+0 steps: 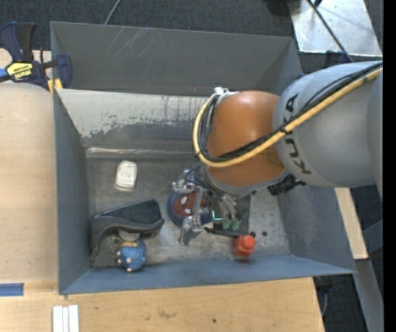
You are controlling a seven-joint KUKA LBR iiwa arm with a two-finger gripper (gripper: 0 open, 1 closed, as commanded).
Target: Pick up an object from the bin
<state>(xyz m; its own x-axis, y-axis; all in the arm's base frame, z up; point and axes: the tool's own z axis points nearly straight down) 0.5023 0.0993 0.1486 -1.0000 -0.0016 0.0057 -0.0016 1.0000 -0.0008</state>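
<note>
Gripper [196,221] sits low in the grey bin [170,68], near the middle of the floor and toward the front wall, under the orange cover [242,133] on the wrist of the arm [336,137], which comes in from the right. Camera view: whether it is released, clenched or grasping anything cannot be told; the wrist hardware hides the working end. A blue and red round thing [179,206] lies on the floor at the gripper's left side, touching it or just beside it; which of the two cannot be told. A small red piece [244,246] lies near the front wall, just right of the gripper and apart from it. A dark curved flat piece [130,216] lies to the left, near the round thing. A blue ball [132,256] sits at that piece's front edge, in the front left corner. A white lump [126,174] lies alone farther back on the left, well apart from the gripper.
</note>
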